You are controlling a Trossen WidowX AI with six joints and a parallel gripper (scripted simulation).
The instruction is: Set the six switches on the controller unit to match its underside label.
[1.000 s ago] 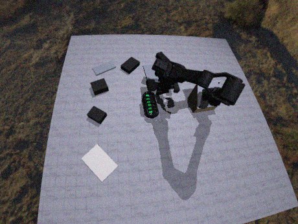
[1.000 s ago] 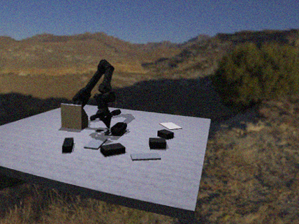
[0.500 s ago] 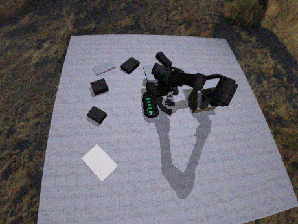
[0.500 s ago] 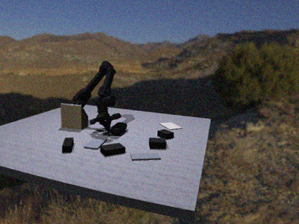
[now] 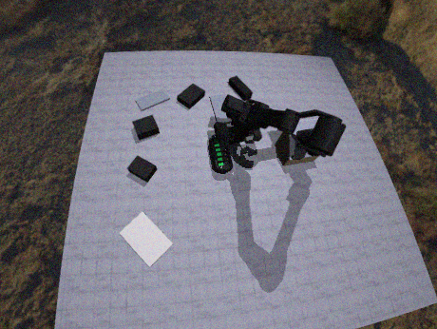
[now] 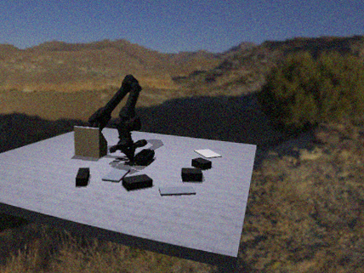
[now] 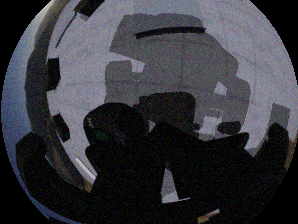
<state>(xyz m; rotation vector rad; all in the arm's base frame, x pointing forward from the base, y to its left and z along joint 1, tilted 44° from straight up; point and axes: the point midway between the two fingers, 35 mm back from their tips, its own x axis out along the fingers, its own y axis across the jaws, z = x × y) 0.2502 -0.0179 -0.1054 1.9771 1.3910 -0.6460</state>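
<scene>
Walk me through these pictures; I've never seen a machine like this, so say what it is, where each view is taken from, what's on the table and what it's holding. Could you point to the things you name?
The machine is one black jointed robot arm. Its hand is a gripper (image 5: 222,138) (image 6: 131,160), two fingers that pinch; they are closed, with nothing held.

The top picture looks down on the pale table (image 5: 199,285) (image 6: 186,224). The exterior one looks across it from one side. The wrist one rides on the arm, so the dark shapes filling its lower part are mostly the gripper itself.

Beside the gripper is the controller unit (image 5: 220,157) (image 6: 145,157), a dark rounded box with a row of green marks. Around lie small black blocks, a white sheet (image 5: 146,239) (image 6: 207,153) and thin grey plates. A tan panel (image 6: 86,142) stands near the arm.
</scene>
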